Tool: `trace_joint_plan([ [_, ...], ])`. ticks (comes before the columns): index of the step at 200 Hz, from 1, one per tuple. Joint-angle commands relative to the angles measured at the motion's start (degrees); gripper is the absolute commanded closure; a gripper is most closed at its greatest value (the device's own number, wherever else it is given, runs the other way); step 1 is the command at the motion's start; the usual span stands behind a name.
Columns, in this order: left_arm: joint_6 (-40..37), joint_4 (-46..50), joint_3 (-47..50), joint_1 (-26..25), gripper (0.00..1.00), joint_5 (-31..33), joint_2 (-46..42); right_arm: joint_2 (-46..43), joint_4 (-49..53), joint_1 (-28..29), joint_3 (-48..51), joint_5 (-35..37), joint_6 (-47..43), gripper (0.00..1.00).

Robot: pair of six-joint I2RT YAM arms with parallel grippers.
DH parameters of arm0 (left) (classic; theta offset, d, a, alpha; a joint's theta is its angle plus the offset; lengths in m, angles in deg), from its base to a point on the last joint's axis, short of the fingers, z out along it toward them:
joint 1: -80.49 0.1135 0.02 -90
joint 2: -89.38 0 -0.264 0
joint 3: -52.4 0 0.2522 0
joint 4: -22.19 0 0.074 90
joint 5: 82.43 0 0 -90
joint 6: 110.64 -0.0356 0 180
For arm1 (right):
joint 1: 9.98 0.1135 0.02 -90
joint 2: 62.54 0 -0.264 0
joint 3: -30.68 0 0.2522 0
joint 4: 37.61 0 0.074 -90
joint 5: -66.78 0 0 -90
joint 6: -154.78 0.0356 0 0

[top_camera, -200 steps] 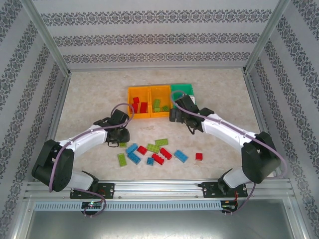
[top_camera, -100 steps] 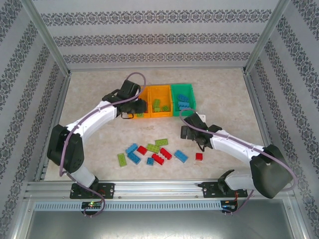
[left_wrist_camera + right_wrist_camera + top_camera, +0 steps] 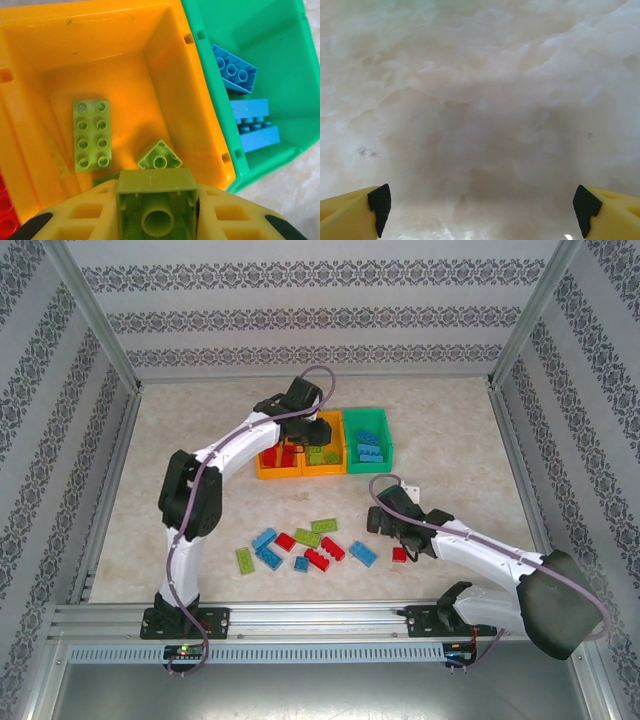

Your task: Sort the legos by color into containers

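Over the middle orange bin, the left tool is clamped on a lime green brick, which shows its hollow underside with one round tube inside. Below it in that bin lie a lime two-by-four plate, flat with its studs up, and a small lime piece tilted on a corner. Touching this bin on the right, the green bin holds blue bricks piled at angles. The left orange bin holds red bricks. Nearer the arms, loose legos in red, lime and blue lie scattered on the pale marbled surface, several of them touching. One red brick sits apart to the right of that cluster, just beside the right tool. Its jaws stand wide apart with nothing between them, close over bare surface.
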Motion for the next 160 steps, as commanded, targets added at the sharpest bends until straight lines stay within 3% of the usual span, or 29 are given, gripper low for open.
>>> trace_joint_plan([
  [1,-0.6,3.2,-3.7,-0.4,0.73,2.4,2.1,-0.6,-0.2,2.8,-0.8,1.2,-1.6,0.04],
  [28,-0.1,3.2,-5.6,-0.4,0.65,3.2,3.8,1.8,5.5,4.9,-4.0,4.6,0.6,0.04],
  [51,-0.4,3.6,-4.8,-0.5,0.50,4.1,3.2,3.8,10.0,4.9,-5.4,3.7,4.8,0.05],
  [70,-1.1,2.9,-2.5,-1.0,0.32,5.5,1.3,4.5,12.9,5.3,-5.9,2.3,7.8,0.09],
  [160,-1.8,-7.8,17.5,-2.8,0.06,7.3,-12.9,-3.2,19.5,5.7,-0.6,-4.6,15.2,0.29],
])
